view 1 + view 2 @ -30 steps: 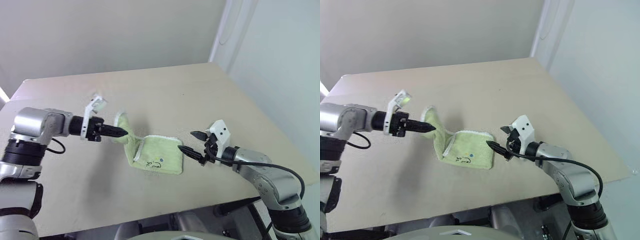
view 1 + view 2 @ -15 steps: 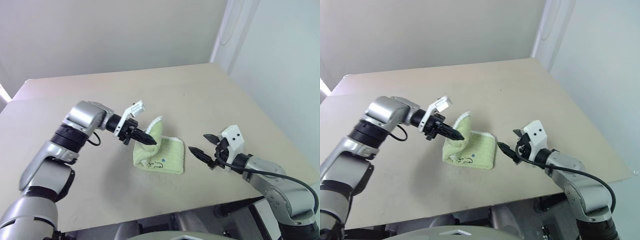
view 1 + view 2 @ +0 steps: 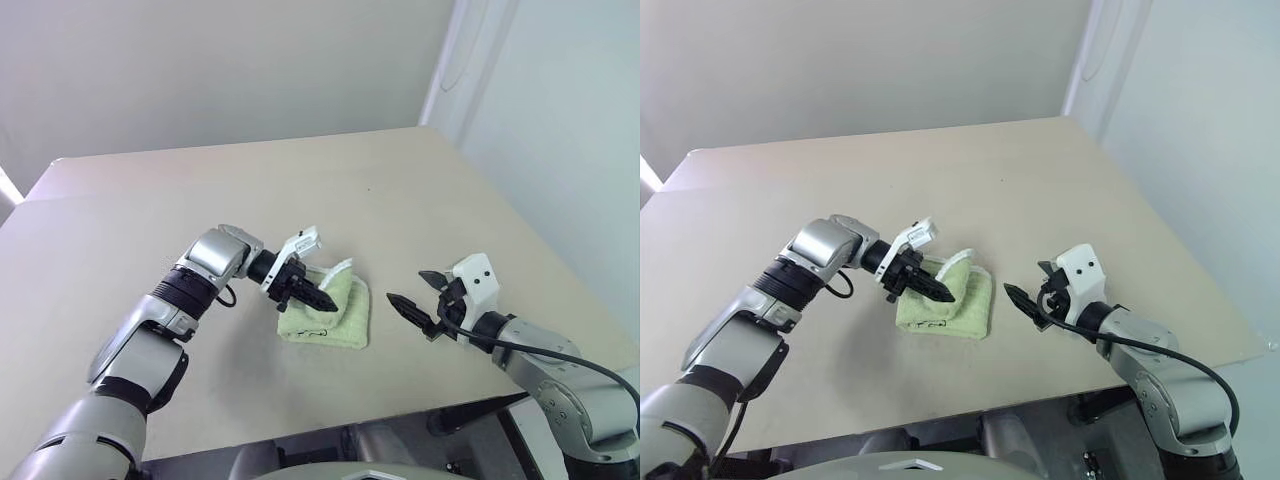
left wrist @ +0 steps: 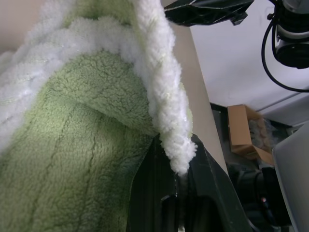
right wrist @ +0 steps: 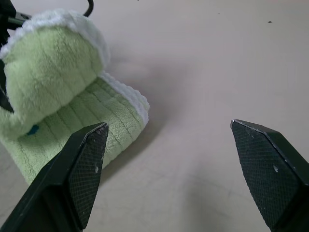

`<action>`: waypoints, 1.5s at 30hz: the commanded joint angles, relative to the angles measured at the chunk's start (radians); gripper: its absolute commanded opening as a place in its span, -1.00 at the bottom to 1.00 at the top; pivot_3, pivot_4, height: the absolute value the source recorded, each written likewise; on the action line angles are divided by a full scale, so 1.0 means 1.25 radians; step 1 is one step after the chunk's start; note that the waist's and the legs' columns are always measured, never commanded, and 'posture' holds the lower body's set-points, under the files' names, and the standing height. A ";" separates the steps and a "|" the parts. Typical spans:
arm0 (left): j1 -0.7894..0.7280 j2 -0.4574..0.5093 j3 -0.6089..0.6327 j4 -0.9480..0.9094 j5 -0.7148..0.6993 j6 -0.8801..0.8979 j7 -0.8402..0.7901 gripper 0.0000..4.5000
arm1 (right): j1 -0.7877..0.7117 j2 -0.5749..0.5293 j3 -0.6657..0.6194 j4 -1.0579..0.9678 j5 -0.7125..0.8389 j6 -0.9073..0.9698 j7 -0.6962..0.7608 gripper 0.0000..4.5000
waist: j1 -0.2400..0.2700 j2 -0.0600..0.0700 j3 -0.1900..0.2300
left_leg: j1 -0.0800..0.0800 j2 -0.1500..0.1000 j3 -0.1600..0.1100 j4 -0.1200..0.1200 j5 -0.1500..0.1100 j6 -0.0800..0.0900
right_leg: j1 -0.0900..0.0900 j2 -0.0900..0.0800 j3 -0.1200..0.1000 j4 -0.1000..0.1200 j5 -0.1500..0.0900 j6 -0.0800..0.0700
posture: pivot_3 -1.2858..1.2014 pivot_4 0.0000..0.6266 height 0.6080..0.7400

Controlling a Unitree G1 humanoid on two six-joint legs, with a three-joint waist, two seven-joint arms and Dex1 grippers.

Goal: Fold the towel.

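The light yellow-green towel (image 3: 345, 318) lies near the table's front edge, one white-edged flap lifted and curled over the rest. My left gripper (image 3: 322, 300) is shut on that flap's edge. In the left wrist view the white edging (image 4: 169, 121) is pinched between the black fingers (image 4: 145, 193). My right gripper (image 3: 412, 290) hovers just right of the towel, open and holding nothing. In the right wrist view its fingers (image 5: 82, 169) stand wide apart, with the towel (image 5: 58, 96) ahead and to one side.
The beige table (image 3: 450, 190) stretches bare behind and to the left of the towel. Its right edge and front edge run close to my right arm. A white wall stands behind the table.
My left gripper has carried the towel's flap to the right and down, over the part lying flat. My right gripper has drawn back a little to the right, away from the towel.
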State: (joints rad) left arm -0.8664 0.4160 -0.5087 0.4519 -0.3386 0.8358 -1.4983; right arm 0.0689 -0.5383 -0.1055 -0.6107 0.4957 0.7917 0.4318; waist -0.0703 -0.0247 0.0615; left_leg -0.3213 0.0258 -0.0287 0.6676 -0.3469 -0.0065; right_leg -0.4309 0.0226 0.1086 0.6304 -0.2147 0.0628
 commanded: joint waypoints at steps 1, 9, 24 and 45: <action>-0.003 -0.005 0.007 -0.005 0.013 -0.020 -0.004 -0.65 | -0.010 -0.006 -0.018 -0.038 0.005 -0.004 -0.006 0.89 | -0.001 0.000 0.000 | 0.000 0.000 0.000 0.000 0.000 0.000 | 0.000 0.000 0.000 0.000 0.000 0.000 | 0.03 -1.00 0.57; -0.005 -0.002 0.027 -0.008 0.011 -0.033 -0.031 0.56 | -0.006 -0.005 -0.010 -0.030 -0.005 -0.010 -0.013 0.89 | 0.000 0.000 0.000 | 0.000 0.000 0.000 0.000 0.000 0.000 | 0.000 0.000 0.000 0.000 0.000 0.000 | 0.03 -1.00 0.57; -0.098 0.040 0.184 0.143 0.045 -0.233 0.036 0.99 | -0.107 0.020 -0.032 0.020 0.077 0.012 0.015 0.89 | 0.000 0.000 0.000 | 0.000 0.000 0.000 0.000 0.000 0.000 | 0.000 0.000 0.000 0.000 0.000 0.000 | 0.03 -1.00 0.57; 0.212 0.124 0.129 -0.099 0.203 -0.481 0.112 0.99 | -0.257 0.081 0.341 0.306 -0.088 -0.032 0.132 0.89 | 0.001 0.000 0.000 | -0.001 0.000 -0.001 0.000 0.000 0.000 | -0.001 0.000 -0.001 0.001 0.001 0.004 | 0.03 -1.00 0.57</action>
State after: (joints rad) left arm -0.5979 0.5592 -0.3402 0.3590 -0.1052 0.2545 -1.3660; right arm -0.2544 -0.4296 0.2982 -0.2304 0.4140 0.7741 0.5884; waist -0.0688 -0.0244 0.0613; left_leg -0.3219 0.0263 -0.0298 0.6676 -0.3470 -0.0061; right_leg -0.4309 0.0220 0.1077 0.6312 -0.2135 0.0670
